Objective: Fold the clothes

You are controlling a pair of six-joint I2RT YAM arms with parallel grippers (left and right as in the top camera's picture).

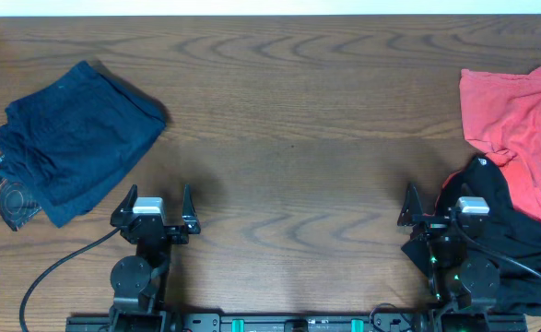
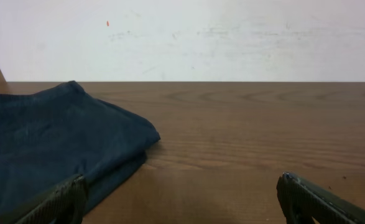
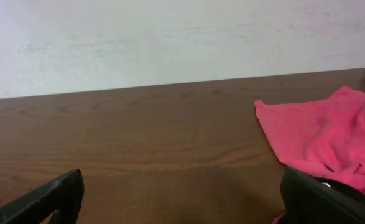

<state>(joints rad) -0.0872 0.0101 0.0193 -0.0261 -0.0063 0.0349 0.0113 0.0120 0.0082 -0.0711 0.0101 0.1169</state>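
A folded dark blue garment (image 1: 75, 138) lies at the table's left, on top of a dark printed garment (image 1: 5, 194); it also shows in the left wrist view (image 2: 51, 146). A crumpled red shirt (image 1: 519, 124) lies at the far right, partly over a black garment (image 1: 510, 231); the red shirt shows in the right wrist view (image 3: 322, 137). My left gripper (image 1: 158, 201) is open and empty near the front edge, just right of the blue garment. My right gripper (image 1: 436, 205) is open and empty, its right finger beside the black garment.
The wooden table (image 1: 288, 138) runs between the two piles. A white wall (image 2: 188, 37) stands behind the far edge. Cables run from both arm bases along the front edge.
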